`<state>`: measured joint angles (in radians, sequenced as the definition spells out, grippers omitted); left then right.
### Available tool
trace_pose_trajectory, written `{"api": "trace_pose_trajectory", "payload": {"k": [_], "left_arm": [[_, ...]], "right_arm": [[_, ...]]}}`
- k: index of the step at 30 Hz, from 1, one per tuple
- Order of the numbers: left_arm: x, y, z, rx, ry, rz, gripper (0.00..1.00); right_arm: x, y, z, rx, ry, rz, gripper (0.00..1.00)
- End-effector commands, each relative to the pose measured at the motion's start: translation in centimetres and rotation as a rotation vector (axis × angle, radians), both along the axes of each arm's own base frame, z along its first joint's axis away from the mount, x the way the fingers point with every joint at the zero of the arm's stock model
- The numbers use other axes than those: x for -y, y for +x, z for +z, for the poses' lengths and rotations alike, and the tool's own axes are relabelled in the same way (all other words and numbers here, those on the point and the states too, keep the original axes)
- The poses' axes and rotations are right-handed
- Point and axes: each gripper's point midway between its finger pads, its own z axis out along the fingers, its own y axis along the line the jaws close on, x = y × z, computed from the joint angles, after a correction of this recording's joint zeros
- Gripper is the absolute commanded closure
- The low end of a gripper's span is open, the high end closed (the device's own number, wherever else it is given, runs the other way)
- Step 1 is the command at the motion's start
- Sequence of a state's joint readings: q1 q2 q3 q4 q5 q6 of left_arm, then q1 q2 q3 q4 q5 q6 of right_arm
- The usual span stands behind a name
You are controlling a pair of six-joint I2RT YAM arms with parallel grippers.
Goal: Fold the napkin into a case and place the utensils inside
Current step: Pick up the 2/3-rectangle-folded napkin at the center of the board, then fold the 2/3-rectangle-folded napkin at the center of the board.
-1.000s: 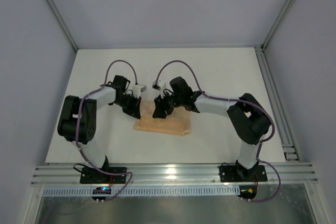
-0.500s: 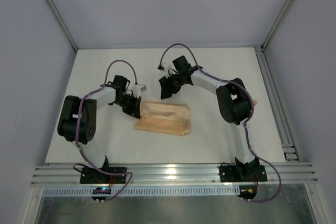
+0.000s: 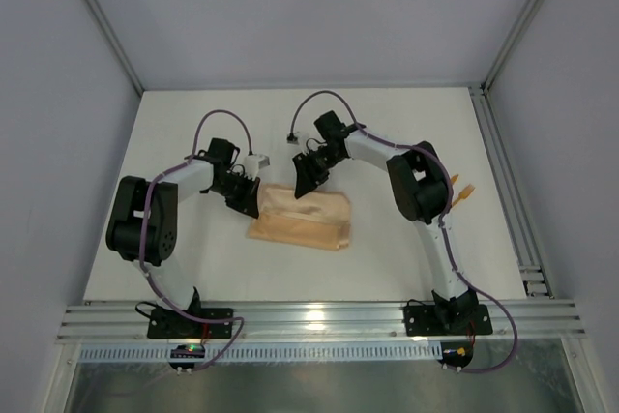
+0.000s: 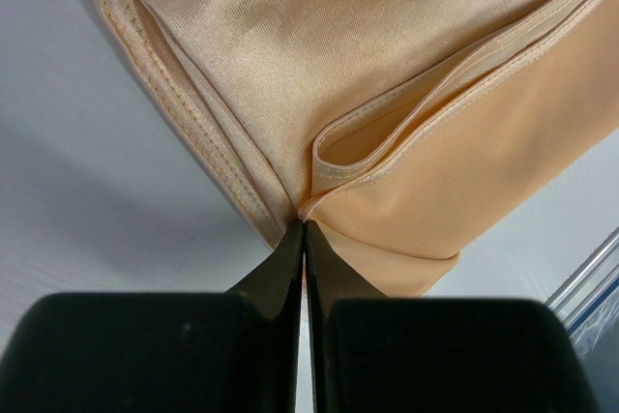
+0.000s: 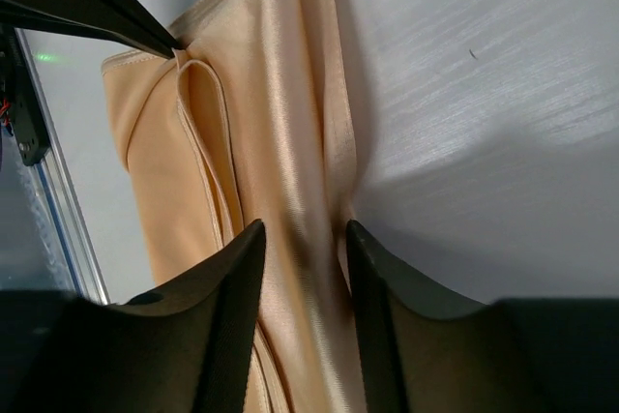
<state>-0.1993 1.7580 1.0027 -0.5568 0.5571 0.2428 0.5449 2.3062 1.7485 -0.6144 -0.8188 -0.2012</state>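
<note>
White counter (image 3: pixel 387 132); orange cutlery (image 3: pixel 464 191) peeks from behind right arm (image 3: pixel 416 186). Folded peach napkin (image 3: pixel 300 218): left pincer (image 4: pixel 305 226) pinches its edge, right pincer (image 5: pixel 302 234) spread.

Left end effector (image 3: pixel 250 207) crowds left napkin edge, right end effector (image 3: pixel 306 188) far edge; nearside free.

The napkin (image 3: pixel 300 220) lies near the middle of the table (image 3: pixel 406 258), with the left gripper (image 3: pixel 250 202) at the middle of its left edge, the right gripper (image 3: pixel 305 184) over its far edge just to the right, and the utensils (image 3: pixel 464 191) well apart on the table's right side.
</note>
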Motion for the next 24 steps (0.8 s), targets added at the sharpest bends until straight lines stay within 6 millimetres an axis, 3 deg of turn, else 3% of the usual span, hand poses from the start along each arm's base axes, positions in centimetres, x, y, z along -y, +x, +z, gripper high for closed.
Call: {"api": "trace_pose_trajectory", "payload": {"k": [1,7,13,15,16,17,24], "left_arm": [[-0.5,0.7,-0.4,0.038,0.036,-0.002,1.0],[-0.6,0.8,-0.6,0.035,0.04,0.002,1.0],[-0.6,0.9,-0.9,0.025,0.043,0.009,1.0],[-0.6,1.1,-0.9,0.024,0.039,0.017,1.0],[-0.6,1.3,-0.9,0.022,0.038,0.023,1.0],[-0.7,1.2,-1.0,0.011,0.04,0.027,1.0],[-0.8,1.4,-1.3,-0.011,0.037,0.046,1.0]], "right_arm": [[-0.1,-1.1,-1.1,-0.08,-0.007,0.01,0.6],[-0.6,0.1,0.2,-0.03,0.011,-0.044,0.73],[-0.3,1.5,2.1,0.177,-0.053,-0.111,0.87],[-0.5,0.4,1.5,0.241,-0.085,-0.096,0.92],[-1.1,0.8,2.5,0.333,-0.095,-0.112,0.93],[-0.5,-0.1,1.5,0.344,-0.124,-0.111,0.94],[-0.5,-0.4,3.2,0.577,-0.19,-0.163,0.96]]}}
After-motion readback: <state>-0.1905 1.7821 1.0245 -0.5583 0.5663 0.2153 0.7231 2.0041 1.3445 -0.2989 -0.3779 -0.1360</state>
